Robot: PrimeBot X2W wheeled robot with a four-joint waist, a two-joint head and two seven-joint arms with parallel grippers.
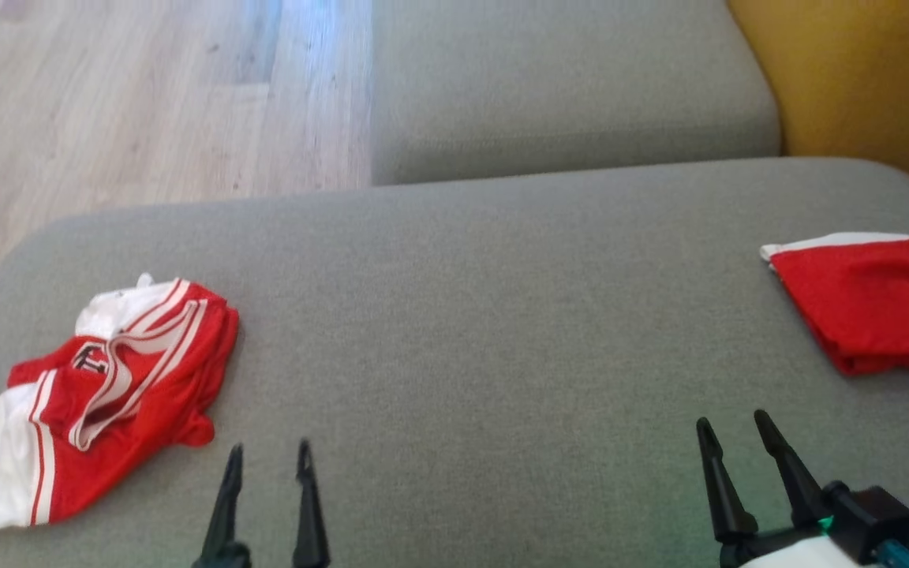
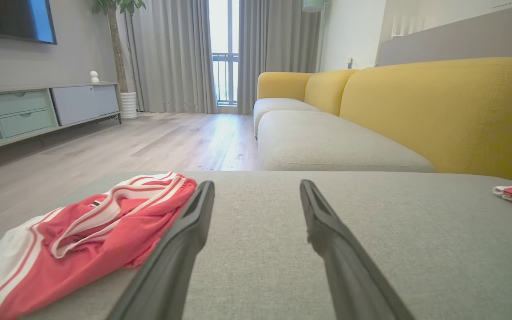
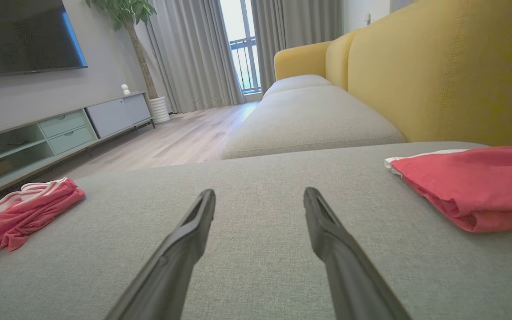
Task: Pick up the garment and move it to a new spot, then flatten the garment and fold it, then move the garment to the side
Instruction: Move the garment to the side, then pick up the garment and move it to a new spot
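Grey sofa cushion (image 1: 462, 315) bears two things: folded red garment (image 1: 873, 304) near yellow backrest (image 1: 857, 71); crumpled red-and-white garment (image 1: 107, 394) far from backrest, by cushion's floor-side end.

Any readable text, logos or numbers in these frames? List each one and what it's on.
Dark emblem on the crumpled red and white striped garment: looks like letters, too blurred to read.
Folded red cloth with a white edge: no text shows.
Dark flat wall screen: nothing readable.
No other words, numbers or signs can be read.
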